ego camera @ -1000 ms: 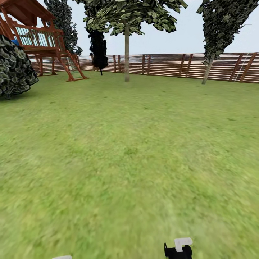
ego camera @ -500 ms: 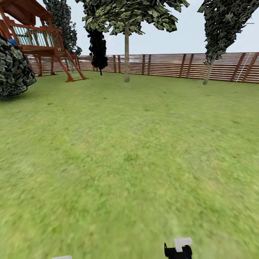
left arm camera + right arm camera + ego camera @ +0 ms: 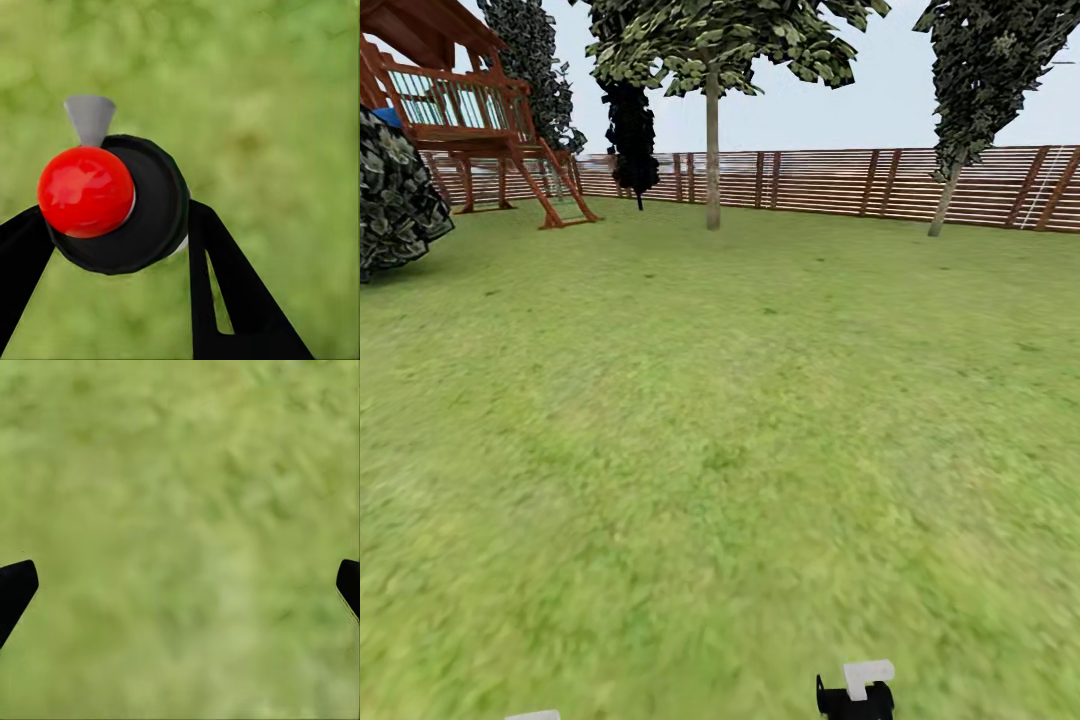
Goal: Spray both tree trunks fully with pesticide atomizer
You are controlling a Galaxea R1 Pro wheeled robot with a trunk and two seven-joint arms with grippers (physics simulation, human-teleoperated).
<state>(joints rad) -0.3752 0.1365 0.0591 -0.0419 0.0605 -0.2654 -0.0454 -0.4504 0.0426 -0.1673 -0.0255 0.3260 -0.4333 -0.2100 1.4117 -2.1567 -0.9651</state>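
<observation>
Head view: open lawn (image 3: 720, 420) runs to the fence (image 3: 860, 185), playhouse (image 3: 450, 100) far left. Left jaws (image 3: 112, 225) pinch the spray bottle (image 3: 142, 206). Right jaws (image 3: 180, 585) are spread wide over bare grass.

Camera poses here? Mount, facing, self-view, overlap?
Head: up on the robot, facing forward and down over the green grass lawn to the brown slatted wooden fence; left claw and right claw peek in at its bottom edge.
Left wrist: on the left arm, facing down at grass along black fingers shut on the dark round spray bottle with red ball and grey nozzle.
Right wrist: on the right arm, facing down at blurred grass; black fingertips wide apart.
Shared: all three see the lawn.
</observation>
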